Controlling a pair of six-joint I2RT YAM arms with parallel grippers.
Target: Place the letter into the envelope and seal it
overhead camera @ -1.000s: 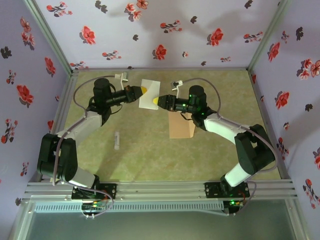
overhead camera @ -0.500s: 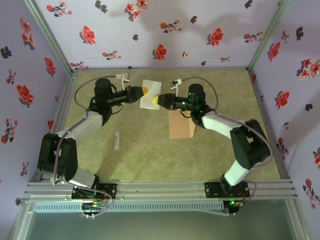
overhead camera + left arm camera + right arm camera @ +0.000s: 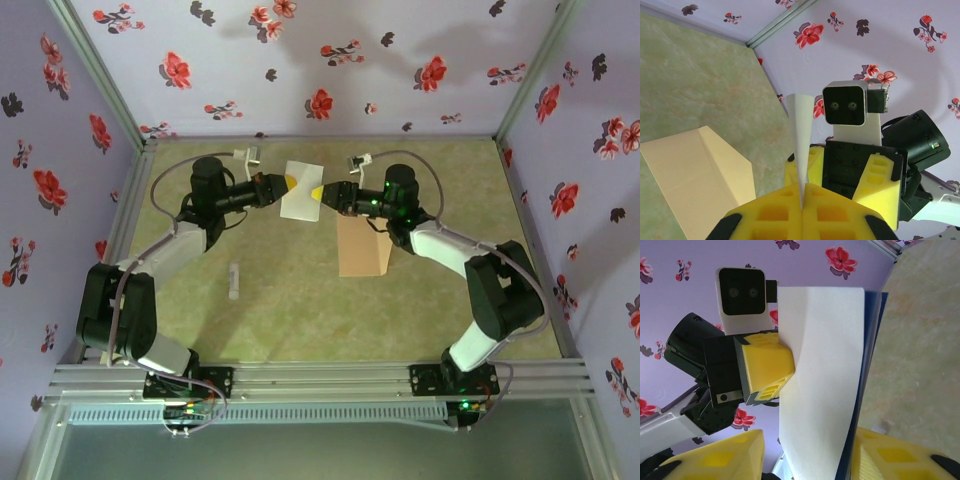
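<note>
The letter [image 3: 300,190], a white sheet with a blue edge, hangs in the air above the back of the table. My left gripper [image 3: 283,183] is shut on its left edge; in the left wrist view the letter [image 3: 801,130] runs edge-on out of the closed left gripper [image 3: 802,192]. My right gripper [image 3: 805,452] is open, and the letter [image 3: 820,385] stands between its spread fingers [image 3: 720,457]. The tan envelope [image 3: 362,245] lies flat on the table under the right arm, and its flap [image 3: 695,170] is unfolded.
A small white stick [image 3: 234,280] lies on the table, left of centre. Floral walls close in the back and both sides. The green tabletop [image 3: 300,310] stretches toward the near rail.
The right gripper has shifted a little toward the back wall, and its jaws have widened a bit around the letter's right edge. The left gripper still holds the letter in the same place.
</note>
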